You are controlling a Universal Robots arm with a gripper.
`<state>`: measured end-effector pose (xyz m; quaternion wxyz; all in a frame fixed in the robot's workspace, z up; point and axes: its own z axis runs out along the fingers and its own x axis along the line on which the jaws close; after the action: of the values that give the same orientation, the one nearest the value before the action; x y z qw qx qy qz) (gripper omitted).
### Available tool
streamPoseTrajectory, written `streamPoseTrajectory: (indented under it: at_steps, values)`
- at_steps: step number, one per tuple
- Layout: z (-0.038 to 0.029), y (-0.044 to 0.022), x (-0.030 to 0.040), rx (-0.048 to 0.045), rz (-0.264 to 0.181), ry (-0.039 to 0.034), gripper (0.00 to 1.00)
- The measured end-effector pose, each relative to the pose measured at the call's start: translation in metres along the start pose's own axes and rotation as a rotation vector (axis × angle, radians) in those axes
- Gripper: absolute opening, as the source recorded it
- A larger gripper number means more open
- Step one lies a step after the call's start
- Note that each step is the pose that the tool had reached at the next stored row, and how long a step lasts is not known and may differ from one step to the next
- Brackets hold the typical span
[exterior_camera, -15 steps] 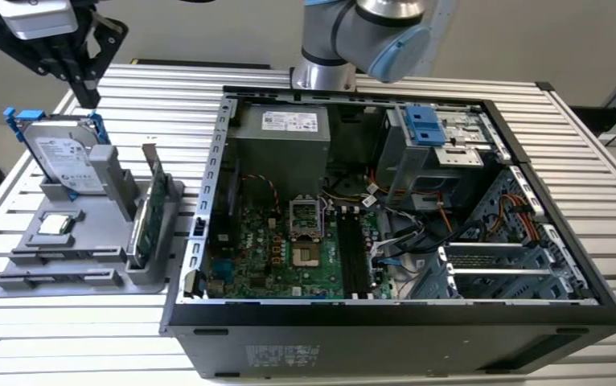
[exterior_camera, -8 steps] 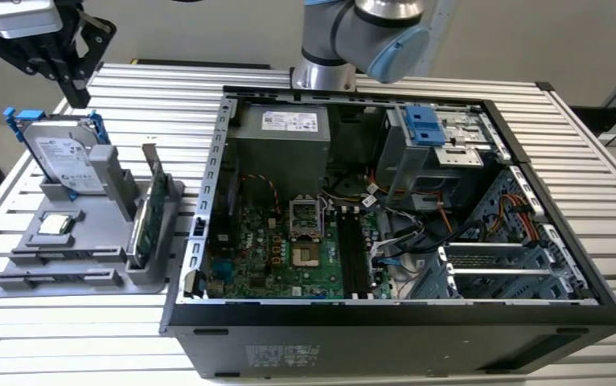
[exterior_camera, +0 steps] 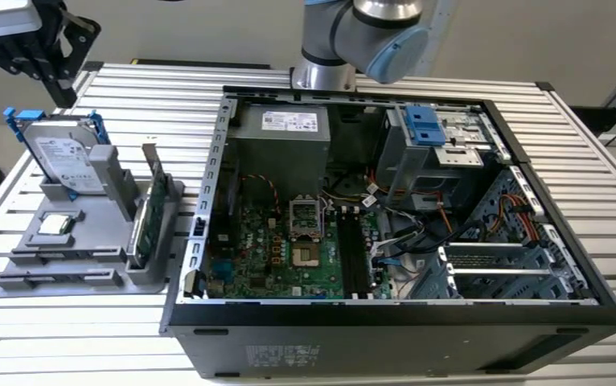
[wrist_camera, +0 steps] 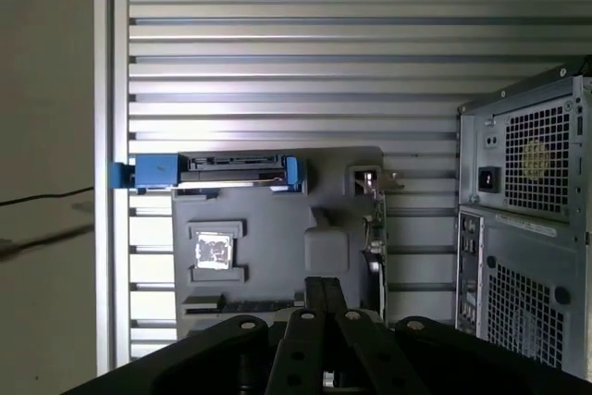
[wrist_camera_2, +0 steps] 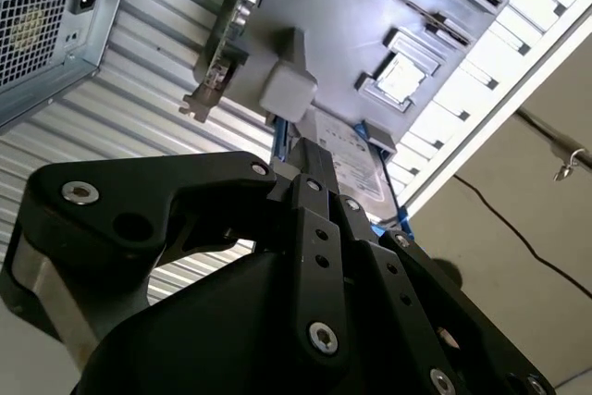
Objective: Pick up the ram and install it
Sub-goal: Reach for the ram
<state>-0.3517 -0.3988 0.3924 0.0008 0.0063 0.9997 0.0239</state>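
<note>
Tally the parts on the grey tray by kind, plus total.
Hard drive: 1
CPU: 1
Green card: 1
Ram: 1
Second dark bar, maybe ram, can't tell: 1
Total: 5

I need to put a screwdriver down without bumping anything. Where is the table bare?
Bare slats lie between the gray parts tray and the table edge nearest the exterior camera, and beyond the tray to the far edge. The strip on the exterior view's right of the computer case is narrow. Tray and case interior are crowded.
</note>
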Motion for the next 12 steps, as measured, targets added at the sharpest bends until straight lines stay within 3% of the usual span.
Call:
streamPoseTrajectory:
  at_steps: [12]
  values:
    - [0.0002,-0.0003,0.0233,0.0000,-0.001,0.0004,0.00]
